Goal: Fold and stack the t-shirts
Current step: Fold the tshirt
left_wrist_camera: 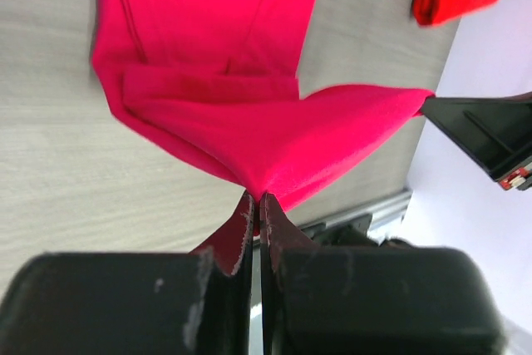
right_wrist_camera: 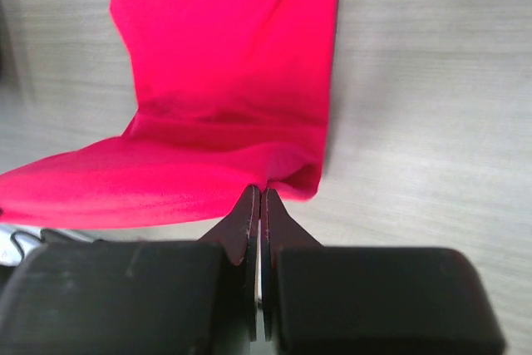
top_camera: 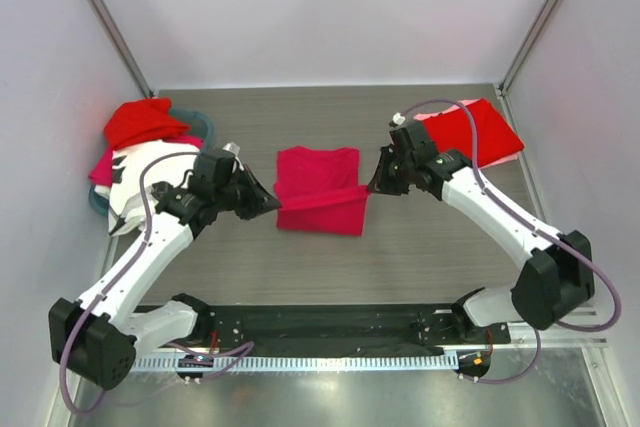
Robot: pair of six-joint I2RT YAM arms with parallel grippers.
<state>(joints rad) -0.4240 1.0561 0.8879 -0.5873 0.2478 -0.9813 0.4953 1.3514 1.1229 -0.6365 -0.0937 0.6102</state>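
The left tool (top_camera: 270,203) pinched the pink t-shirt (top_camera: 318,172) at its 8 o'clock corner, the right tool (top_camera: 374,185) at 3 o'clock. The shirt's length ran toward 12.

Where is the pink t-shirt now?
In the top view the pink t-shirt lies centrally, pinched at each side by the left hand and right hand, between the clothes pile at left and the folded red t-shirt at right.

The pink t-shirt (top_camera: 318,187) is soft matt cloth, the worktop (top_camera: 430,247) has a matt grey wood-grain surface, and the left end effector (left_wrist_camera: 255,199) and right end effector (right_wrist_camera: 256,192) are matt black plastic, scuffed at the tips
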